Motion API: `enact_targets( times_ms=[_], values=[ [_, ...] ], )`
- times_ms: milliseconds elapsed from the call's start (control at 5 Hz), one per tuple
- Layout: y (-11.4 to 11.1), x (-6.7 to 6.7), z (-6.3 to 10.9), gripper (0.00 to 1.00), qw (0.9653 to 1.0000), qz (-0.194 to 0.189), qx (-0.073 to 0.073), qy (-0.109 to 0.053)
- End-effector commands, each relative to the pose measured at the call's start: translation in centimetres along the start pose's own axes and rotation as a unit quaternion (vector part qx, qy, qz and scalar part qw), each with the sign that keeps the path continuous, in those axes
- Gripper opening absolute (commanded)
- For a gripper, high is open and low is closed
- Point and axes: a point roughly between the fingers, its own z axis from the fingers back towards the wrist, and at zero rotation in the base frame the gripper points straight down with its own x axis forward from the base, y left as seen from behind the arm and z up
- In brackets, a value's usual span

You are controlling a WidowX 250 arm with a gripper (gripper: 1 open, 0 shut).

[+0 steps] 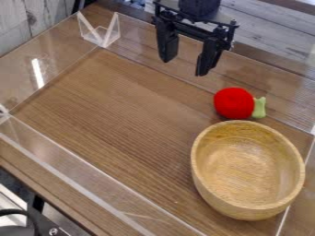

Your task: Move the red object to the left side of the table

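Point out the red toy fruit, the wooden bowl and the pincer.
red toy fruit (233, 102): camera view, middle of its round red body.
wooden bowl (211, 142): camera view, on its near-left rim.
pincer (186, 54): camera view, midway between its open dark fingertips.

Bare table (110, 111) left of wooden bowl (248, 168)

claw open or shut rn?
Open. The claw hangs above the table with its two fingers clearly apart, nothing between them.
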Motion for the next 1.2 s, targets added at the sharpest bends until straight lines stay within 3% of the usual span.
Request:
enact_targets(
  times_ms=[0, 200, 400, 600, 800, 1000],
  values=[
    [-0.2, 0.2, -1.3, 1.0, 0.9973, -0.073, -0.001, 0.004],
    [-1.5, 0.9, -2.8, 1.0, 0.9814, -0.192, 0.002, -0.008],
    [-3.7, 0.9, -3.3, 1.0, 0.9495, -0.313, 0.011, -0.023],
    [-6.3, 1.2, -3.2, 1.0, 0.9229, -0.382, 0.023, -0.041],
    [-5.9, 2.1, -4.3, 1.0, 0.9243, -0.376, 0.029, -0.06],
    [-4.1, 2.3, -4.2, 1.0, 0.9333, -0.345, 0.045, -0.088]
  ],
)
